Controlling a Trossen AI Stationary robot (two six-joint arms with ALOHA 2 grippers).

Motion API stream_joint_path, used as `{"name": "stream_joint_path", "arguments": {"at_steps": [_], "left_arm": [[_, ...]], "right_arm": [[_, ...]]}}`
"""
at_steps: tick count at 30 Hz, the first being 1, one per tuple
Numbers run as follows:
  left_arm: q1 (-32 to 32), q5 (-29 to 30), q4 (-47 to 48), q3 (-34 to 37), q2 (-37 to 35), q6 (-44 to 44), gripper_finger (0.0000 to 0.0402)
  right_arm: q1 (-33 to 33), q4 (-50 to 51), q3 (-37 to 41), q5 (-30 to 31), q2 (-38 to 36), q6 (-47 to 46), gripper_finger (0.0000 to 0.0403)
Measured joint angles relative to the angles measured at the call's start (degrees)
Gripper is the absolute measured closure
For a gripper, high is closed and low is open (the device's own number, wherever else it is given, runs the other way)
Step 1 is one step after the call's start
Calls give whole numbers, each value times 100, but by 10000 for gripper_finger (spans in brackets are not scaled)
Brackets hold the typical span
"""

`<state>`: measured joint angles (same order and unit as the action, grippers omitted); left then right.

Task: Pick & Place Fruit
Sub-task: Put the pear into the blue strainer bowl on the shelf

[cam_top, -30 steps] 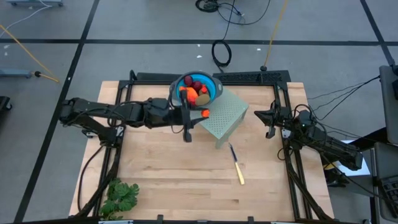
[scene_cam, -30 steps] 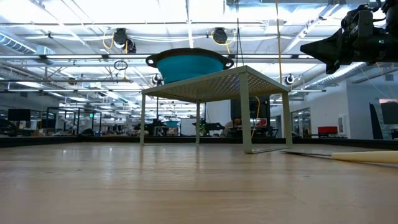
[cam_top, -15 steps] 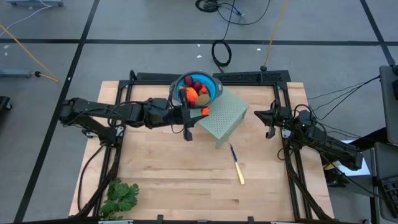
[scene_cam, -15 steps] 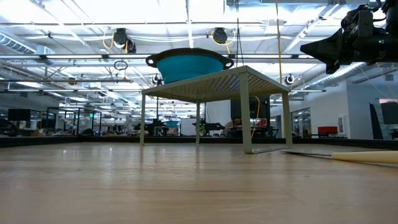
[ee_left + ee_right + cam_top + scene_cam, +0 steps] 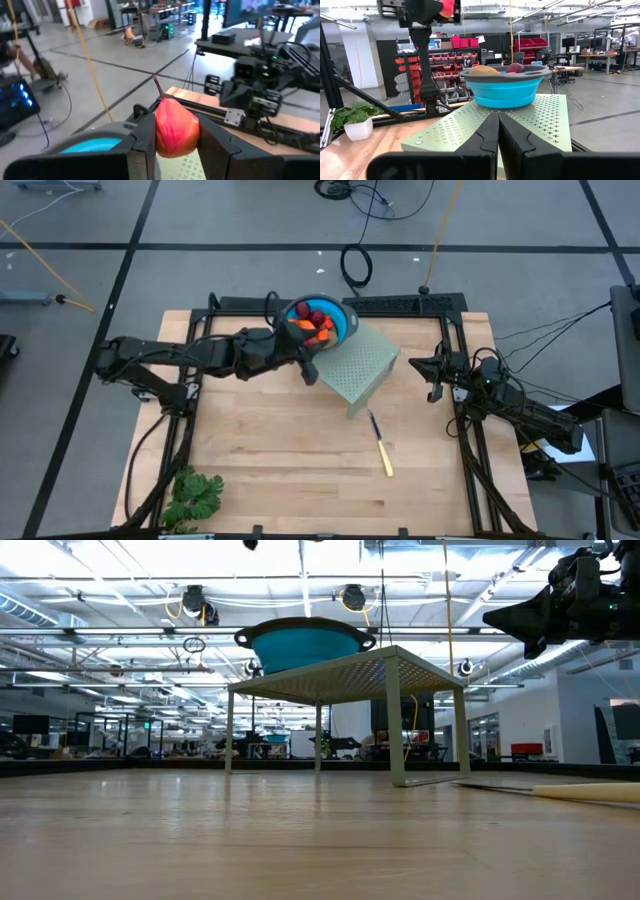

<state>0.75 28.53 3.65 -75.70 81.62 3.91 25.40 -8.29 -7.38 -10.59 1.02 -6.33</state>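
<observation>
Left gripper [image 5: 172, 137] clamps an orange-red fruit piece [image 5: 173, 126] between its two dark fingers [image 5: 143, 145]. The piece is smooth, glossy, rounded and plump, tapering to a point on top with a thin dark stem sticking up. In the right wrist view the same piece shows as a reddish blob in the left gripper, held up high, above bowl level. From above, the left gripper [image 5: 308, 360] sits at the near-left edge of the blue bowl [image 5: 346, 318].

Bowl stands on a pale green perforated stand [image 5: 362, 372] at the table's far middle. In the bowl: dark red balls [image 5: 317, 317], an olive-brown oval [image 5: 483, 70], more orange-red pieces [image 5: 305, 327], piled together, some rising above the rim.

Right gripper [image 5: 433, 373] is at the table's right side, jaws fully closed on nothing, pointing toward the stand. Yellow-handled knife [image 5: 381, 448] lies flat on the wooden table [image 5: 280, 450] near the stand. Leafy green bunch [image 5: 192, 498] at the near-left corner.
</observation>
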Motion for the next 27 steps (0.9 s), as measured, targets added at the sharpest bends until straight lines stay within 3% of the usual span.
{"name": "stream_joint_path", "arguments": {"at_steps": [6,17,27], "left_arm": [[-286,-25,20,0,0,328,295],[-1041,-888,1074,0,0,1320,295],[-1583,-1198,1510,2,68,843,295]], "right_arm": [[0,1,0,0,0,-1,403],[-1,0,0,0,0,-2,403],[-1,0,0,1,0,-2,403]]}}
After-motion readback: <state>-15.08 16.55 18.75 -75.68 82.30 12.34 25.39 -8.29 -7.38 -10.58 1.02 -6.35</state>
